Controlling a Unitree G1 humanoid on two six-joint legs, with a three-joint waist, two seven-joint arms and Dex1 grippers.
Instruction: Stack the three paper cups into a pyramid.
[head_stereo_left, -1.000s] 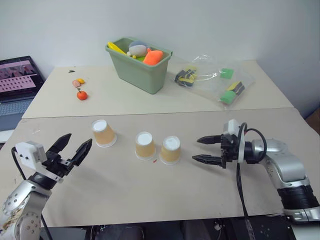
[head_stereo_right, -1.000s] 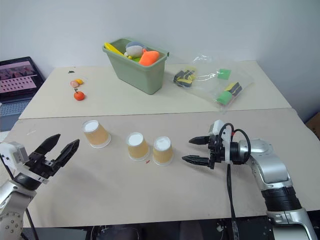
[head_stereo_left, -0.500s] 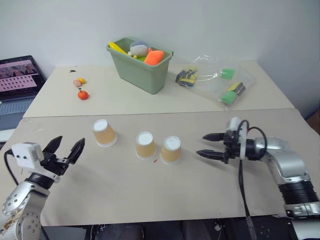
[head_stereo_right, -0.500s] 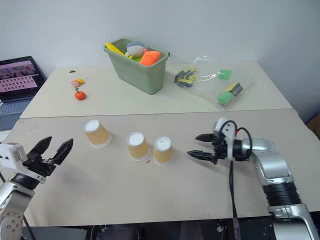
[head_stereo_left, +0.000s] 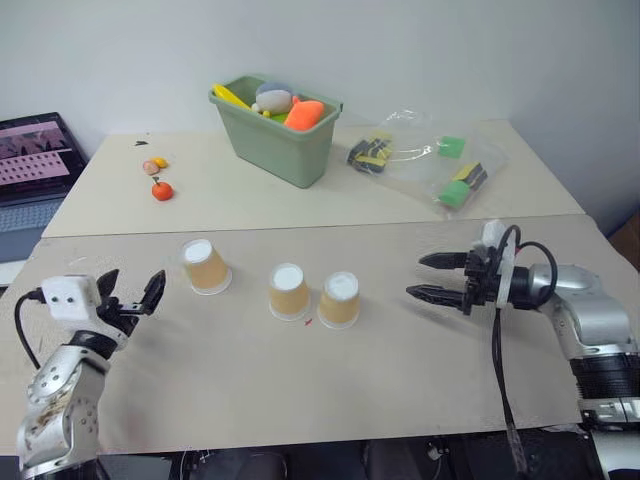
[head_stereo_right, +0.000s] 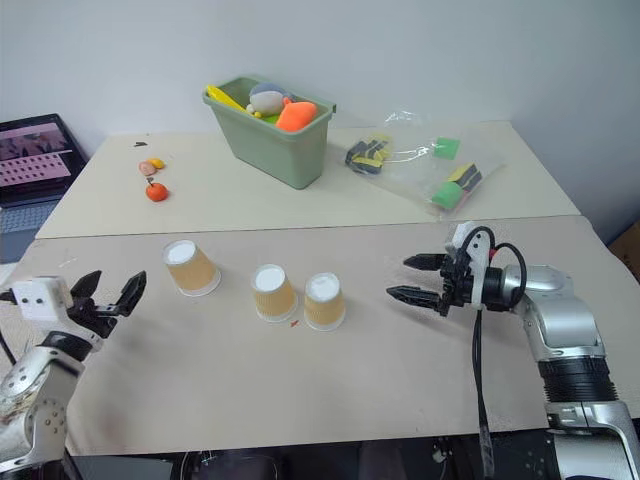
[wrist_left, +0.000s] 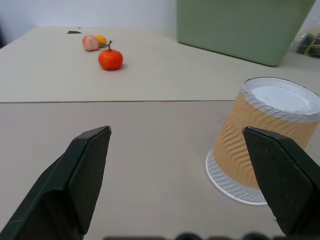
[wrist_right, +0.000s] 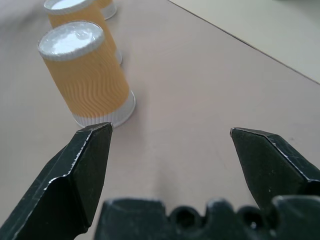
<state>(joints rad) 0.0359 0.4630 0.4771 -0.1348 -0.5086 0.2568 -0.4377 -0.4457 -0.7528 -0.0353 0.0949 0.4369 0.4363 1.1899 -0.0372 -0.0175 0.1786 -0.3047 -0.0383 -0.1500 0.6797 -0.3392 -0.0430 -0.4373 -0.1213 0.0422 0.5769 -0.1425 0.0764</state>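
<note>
You see three paper cups upside down in row, unstacked. Left gripper spread wide, empty; right gripper spread wide, empty, near rightmost cup.

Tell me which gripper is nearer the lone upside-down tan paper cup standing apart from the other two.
The left gripper, just to that lone tan paper cup's left. The right gripper is far across the table, beyond the paired cups.
</note>
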